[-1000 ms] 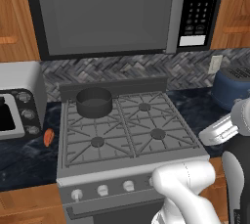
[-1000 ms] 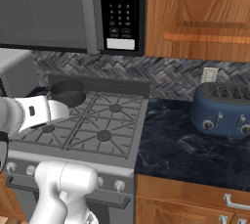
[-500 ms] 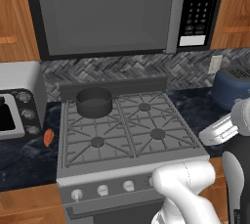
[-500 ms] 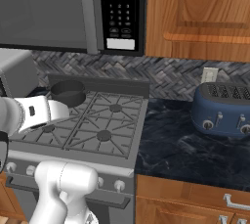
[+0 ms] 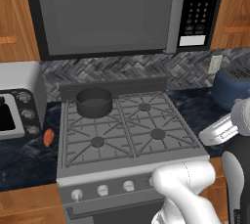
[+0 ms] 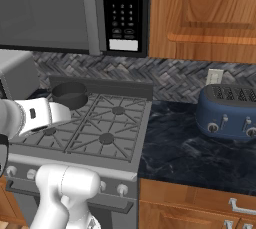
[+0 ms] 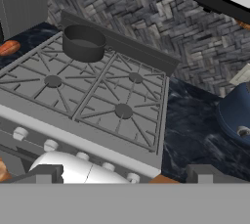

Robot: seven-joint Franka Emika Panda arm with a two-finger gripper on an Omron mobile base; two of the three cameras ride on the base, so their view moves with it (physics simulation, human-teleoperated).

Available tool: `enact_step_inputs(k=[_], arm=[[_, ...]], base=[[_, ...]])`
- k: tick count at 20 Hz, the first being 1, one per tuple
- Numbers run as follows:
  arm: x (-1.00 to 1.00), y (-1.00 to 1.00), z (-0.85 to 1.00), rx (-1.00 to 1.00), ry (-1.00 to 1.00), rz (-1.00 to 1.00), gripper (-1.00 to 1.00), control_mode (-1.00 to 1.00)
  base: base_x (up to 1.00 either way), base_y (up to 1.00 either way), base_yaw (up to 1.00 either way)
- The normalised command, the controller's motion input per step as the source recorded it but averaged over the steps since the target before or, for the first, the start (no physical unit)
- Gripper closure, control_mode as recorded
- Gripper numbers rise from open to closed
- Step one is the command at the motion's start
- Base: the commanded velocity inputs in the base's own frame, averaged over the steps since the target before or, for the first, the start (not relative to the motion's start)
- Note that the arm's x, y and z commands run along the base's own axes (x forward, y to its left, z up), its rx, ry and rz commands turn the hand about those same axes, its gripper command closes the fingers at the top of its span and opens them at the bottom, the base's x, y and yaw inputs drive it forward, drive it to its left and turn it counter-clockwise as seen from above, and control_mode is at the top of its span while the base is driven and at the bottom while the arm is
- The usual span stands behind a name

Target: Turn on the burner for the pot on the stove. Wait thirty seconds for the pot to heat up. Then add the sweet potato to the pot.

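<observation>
Sitting on the back-left burner of the stove, the pot waits unheated. The knobs run along the stove's front panel, below the grates. The sweet potato lies on the dark counter just left of the stove, near the toaster oven. In the hand view the gripper holds nothing, its fingertips spread wide. Everything lies ahead and below them, the pot far left, the knob row nearest.
</observation>
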Motion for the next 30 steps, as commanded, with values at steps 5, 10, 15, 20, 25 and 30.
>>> enact_step_inputs(k=[5,10,15,20,25,30], arm=[[0.0,0.0,0.0,0.0,0.0,0.0,-1.0,-1.0],[0.0,0.0,0.0,0.0,0.0,0.0,-1.0,-1.0],[0.0,0.0,0.0,0.0,0.0,0.0,-1.0,-1.0],[0.0,0.0,0.0,0.0,0.0,0.0,-1.0,-1.0],[0.0,0.0,0.0,0.0,0.0,0.0,-1.0,-1.0],[0.0,0.0,0.0,0.0,0.0,0.0,-1.0,-1.0]], base=[[0.0,0.0,0.0],[0.0,0.0,0.0],[0.0,0.0,0.0],[0.0,0.0,0.0],[0.0,0.0,0.0],[0.0,0.0,0.0]])
